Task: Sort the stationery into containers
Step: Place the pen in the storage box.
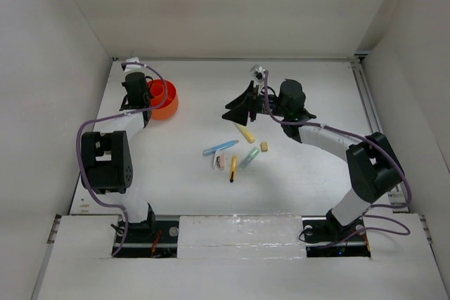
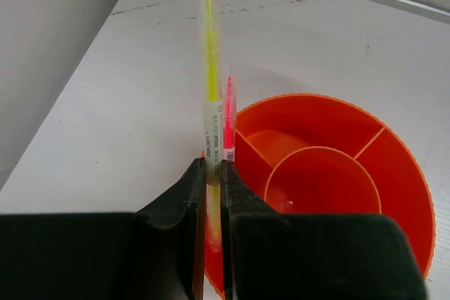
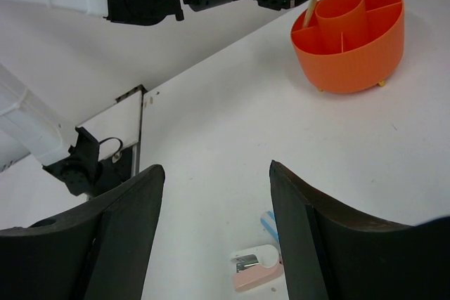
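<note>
Now left gripper (image 2: 212,166) is clamping yellow highlighter (image 2: 211,68) upright at orange tub (image 2: 408,194) rim beside pink pen (image 2: 229,110); right gripper (image 3: 214,170) is hanging apart; a tilted release is risking it toppling outside

Eight pieces of stationery and one orange tub (image 1: 163,99) face you: five pens — yellow highlighter (image 2: 211,82), pink highlighter (image 2: 229,124), yellow marker (image 1: 245,133), blue pen (image 1: 219,147), pale green pen (image 1: 249,157) — plus one pencil (image 1: 233,168), a tan eraser (image 1: 264,146) and a white-pink sharpener (image 1: 219,161). Two of your pens are yellow.
</note>
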Tool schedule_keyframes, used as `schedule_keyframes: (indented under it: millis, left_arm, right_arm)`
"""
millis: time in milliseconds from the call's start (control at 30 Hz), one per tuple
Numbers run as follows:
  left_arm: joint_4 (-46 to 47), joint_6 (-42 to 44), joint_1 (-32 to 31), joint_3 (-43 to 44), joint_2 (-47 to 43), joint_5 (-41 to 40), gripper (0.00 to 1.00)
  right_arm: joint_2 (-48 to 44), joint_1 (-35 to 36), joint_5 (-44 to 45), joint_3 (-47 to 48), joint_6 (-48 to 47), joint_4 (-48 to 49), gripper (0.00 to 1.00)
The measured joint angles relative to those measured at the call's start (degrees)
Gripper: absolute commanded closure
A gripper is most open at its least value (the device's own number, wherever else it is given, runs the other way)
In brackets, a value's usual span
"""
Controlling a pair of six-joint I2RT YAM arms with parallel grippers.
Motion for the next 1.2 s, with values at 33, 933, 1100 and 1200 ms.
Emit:
schedule_keyframes:
  millis: [33, 933, 1100, 1200]
  left_arm:
    - [0.1, 0.0, 0.0, 0.0, 0.0, 0.0, 1.00]
    - [-0.6, -2.8, -1.9, -1.7, -5.3, -4.4, 0.30]
    - [-0.4, -2.9, -2.1, -1.7, -13.6, -5.1, 0.00]
    - [-0.9, -3.5, -2.1, -1.1, -18.3, -6.0, 0.00]
  right_arm:
    - [0.0, 0.1, 0.0, 0.0, -0.2, -0.3, 0.33]
    - [-1.7, 0.5, 0.7, 0.3, -1.3, -2.1, 0.31]
    - [-1.7, 0.5, 1.0, 0.5, -1.9, -3.2, 0.00]
    - [-1.7, 0.5, 1.7, 1.4, -4.0, -5.7, 0.00]
